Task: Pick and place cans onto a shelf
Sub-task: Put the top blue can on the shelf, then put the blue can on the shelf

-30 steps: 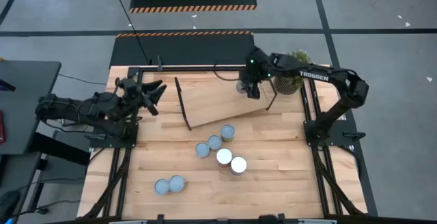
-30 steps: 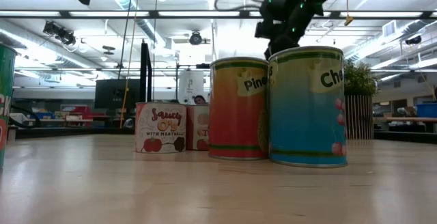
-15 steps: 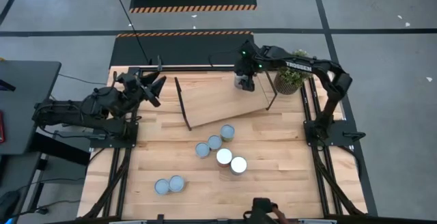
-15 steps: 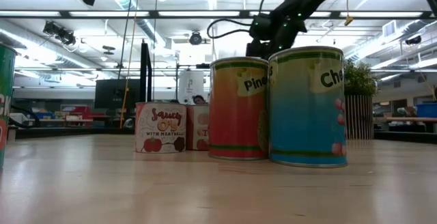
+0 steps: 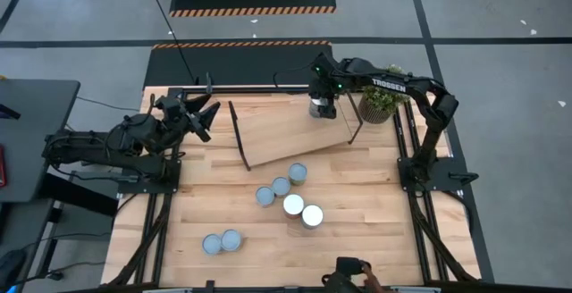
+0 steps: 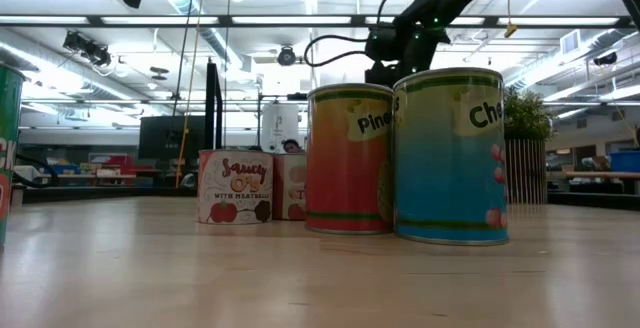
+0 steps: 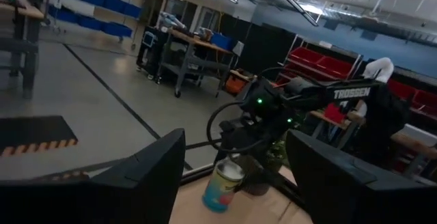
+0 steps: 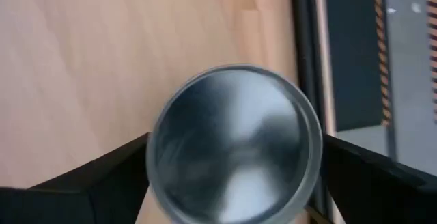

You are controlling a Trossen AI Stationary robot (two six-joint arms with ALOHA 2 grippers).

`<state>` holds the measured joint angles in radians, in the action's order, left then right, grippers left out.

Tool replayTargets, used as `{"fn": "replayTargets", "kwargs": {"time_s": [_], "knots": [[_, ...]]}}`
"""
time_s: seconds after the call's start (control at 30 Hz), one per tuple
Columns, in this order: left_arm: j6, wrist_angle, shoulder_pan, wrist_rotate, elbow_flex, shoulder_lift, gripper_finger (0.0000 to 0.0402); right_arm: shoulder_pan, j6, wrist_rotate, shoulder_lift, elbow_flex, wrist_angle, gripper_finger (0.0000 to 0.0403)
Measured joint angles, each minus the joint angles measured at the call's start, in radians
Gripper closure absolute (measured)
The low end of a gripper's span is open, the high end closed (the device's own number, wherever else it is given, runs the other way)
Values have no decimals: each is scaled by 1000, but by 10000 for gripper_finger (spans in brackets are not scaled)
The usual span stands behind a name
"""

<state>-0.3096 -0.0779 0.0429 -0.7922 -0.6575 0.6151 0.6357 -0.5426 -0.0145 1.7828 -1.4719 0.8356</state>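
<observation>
My right gripper [image 5: 322, 107] hangs over the far right end of the shelf [image 5: 281, 134], pointing steeply down, open. Its fingers [image 8: 113, 179] stand on either side of a can with a silvery top [image 8: 235, 145]. In the left wrist view this can [image 7: 222, 186] stands on the shelf board, showing a coloured label. My left gripper [image 5: 206, 114] waits open, held level, at the table's far left. Several more cans [image 5: 293, 205] stand on the tabletop in front of the shelf, and a pair [image 5: 221, 241] nearer the front edge.
A potted plant [image 5: 380, 105] stands right of the shelf at the far right corner. In the low view, tall cans [image 6: 450, 155] and short tins [image 6: 235, 200] fill the foreground. A person's hand [image 5: 353, 271] shows at the table's near edge.
My right gripper has sunk and gone a little toward the table's far edge, bringing the can down onto the far right end of the shelf. Its arm has stretched out and tipped the gripper steeper.
</observation>
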Motion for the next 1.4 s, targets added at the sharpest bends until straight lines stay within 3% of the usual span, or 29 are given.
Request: {"fn": "replayTargets", "kwargs": {"time_s": [0.5, 0.57, 0.8, 1.13, 1.4], "knots": [[7, 0, 0, 51, 0, 0, 157, -52, 29, 72, -121, 0, 39, 6], [8, 0, 0, 51, 0, 0, 157, -69, 68, 51, -140, 0, 5, 7], [8, 2, 0, 46, 0, -9, 161, -172, 199, -175, -147, 0, -77, 7], [7, 10, 0, 56, 1, -8, 174, -372, 192, -159, -132, 2, -80, 7], [7, 13, 0, 116, 1, -7, 175, -465, 245, -137, -132, 8, -74, 4]]}}
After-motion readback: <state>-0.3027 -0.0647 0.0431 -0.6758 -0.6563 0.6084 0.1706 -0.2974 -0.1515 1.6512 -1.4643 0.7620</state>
